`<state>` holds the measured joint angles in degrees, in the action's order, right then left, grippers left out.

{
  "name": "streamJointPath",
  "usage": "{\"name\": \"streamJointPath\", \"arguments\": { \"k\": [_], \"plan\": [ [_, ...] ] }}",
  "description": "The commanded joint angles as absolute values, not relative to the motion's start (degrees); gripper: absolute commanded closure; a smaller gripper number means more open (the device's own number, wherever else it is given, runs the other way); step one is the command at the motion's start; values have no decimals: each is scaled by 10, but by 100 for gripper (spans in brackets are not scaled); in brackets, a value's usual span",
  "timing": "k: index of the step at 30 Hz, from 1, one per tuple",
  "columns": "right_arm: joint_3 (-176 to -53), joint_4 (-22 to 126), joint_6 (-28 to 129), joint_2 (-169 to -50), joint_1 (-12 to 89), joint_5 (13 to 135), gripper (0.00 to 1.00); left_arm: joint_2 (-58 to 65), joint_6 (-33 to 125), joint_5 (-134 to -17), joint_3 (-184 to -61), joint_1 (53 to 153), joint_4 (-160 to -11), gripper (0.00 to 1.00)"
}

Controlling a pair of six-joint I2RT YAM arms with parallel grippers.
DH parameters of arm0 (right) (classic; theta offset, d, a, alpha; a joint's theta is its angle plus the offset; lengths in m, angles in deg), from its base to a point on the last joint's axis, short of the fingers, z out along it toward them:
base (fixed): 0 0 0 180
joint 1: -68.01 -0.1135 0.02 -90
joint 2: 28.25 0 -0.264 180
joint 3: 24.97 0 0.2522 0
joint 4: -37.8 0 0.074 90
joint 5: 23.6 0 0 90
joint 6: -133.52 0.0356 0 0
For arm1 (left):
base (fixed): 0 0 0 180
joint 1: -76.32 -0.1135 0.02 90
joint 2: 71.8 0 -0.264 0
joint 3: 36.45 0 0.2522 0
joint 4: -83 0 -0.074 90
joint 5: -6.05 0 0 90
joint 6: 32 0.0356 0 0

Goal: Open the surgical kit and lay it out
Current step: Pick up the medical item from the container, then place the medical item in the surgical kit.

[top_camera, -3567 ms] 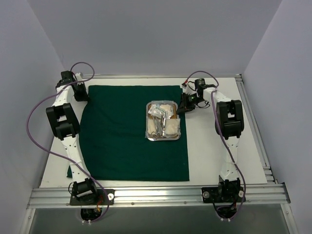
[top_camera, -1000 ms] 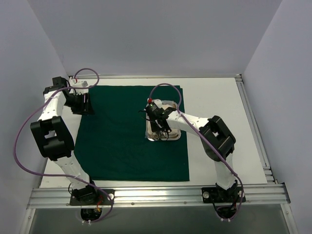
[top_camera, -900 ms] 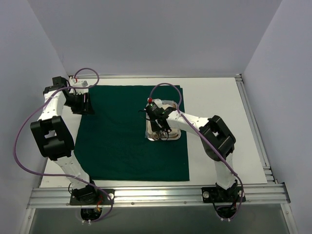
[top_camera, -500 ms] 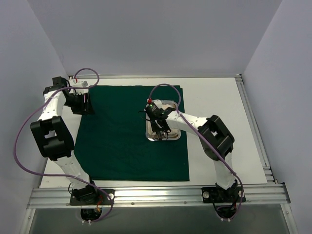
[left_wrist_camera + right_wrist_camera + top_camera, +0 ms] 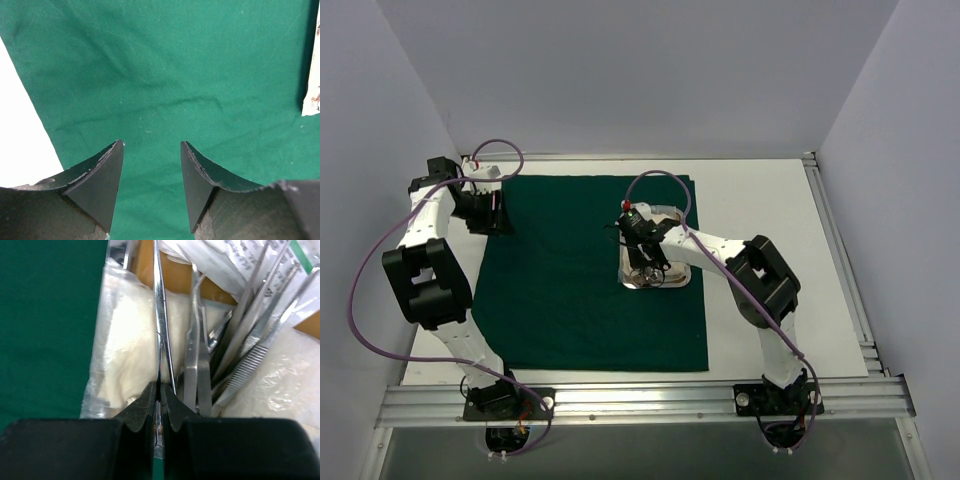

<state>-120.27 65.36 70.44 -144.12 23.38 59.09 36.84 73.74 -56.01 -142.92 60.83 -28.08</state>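
The surgical kit lies open: a dark green cloth (image 5: 570, 290) spread flat, with the steel tray (image 5: 683, 279) on its right half. My right gripper (image 5: 642, 258) reaches into the tray from the right side. In the right wrist view my right gripper (image 5: 160, 388) is shut on a thin silver instrument (image 5: 159, 315) that lies over a white gauze pad (image 5: 125, 350). Tweezers (image 5: 196, 352), a serrated forceps (image 5: 254, 361) and clear packets (image 5: 225, 262) lie beside it. My left gripper (image 5: 151, 146) hangs open over bare cloth (image 5: 165, 65) at the far left corner (image 5: 496, 214), holding nothing.
White table (image 5: 760, 200) surrounds the cloth, with a metal rail (image 5: 640, 400) along the near edge and grey walls on three sides. In the left wrist view a strip of white table (image 5: 20, 140) shows left of the cloth and the tray's edge (image 5: 313, 75) at far right.
My right gripper came over the tray from its right side, then closed its narrow gap onto the thin instrument in the last second. The left arm has stayed still for the last second.
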Motion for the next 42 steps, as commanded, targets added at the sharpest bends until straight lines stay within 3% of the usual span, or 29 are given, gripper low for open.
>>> {"name": "streamJointPath", "arguments": {
  "k": [1, 19, 28, 42],
  "plan": [
    [-1212, 636, 717, -1395, 234, 616, 100, 336, 752, -535, -1438, 608, -272, 42],
    [-1154, 424, 790, -1356, 285, 735, 100, 332, 756, -526, -1441, 605, -266, 42],
    [-1248, 353, 911, -1439, 193, 543, 100, 325, 759, -524, -1429, 603, -266, 42],
    [-1560, 494, 1006, -1685, 83, 383, 100, 321, 788, -527, -1412, 587, -258, 42]
  ]
}}
